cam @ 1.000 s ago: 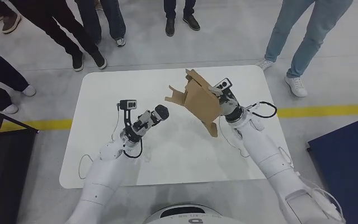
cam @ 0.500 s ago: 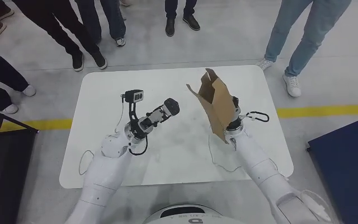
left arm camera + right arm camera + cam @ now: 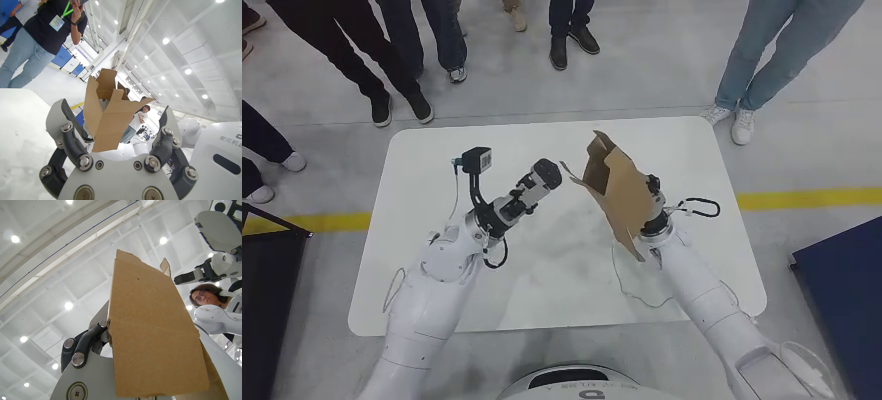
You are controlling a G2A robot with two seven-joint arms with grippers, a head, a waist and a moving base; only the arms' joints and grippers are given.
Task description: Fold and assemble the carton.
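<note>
The right gripper point(image 3: 649, 192) has its jaws pinching the carton point(image 3: 620, 190), which is tilted above the right half of the counter point(image 3: 542, 290). The left gripper point(image 3: 544, 176), jaws spread, hangs near the carton's ragged flap edge, not touching.

Bright, even light from round ceiling lamps point(image 3: 166, 41) that glare beyond the fingers point(image 3: 69, 115) of the left gripper point(image 3: 115, 106); wrist views bow at edges.

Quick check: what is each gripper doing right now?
Left gripper: open, holding nothing.
Right gripper: shut on the carton.
</note>
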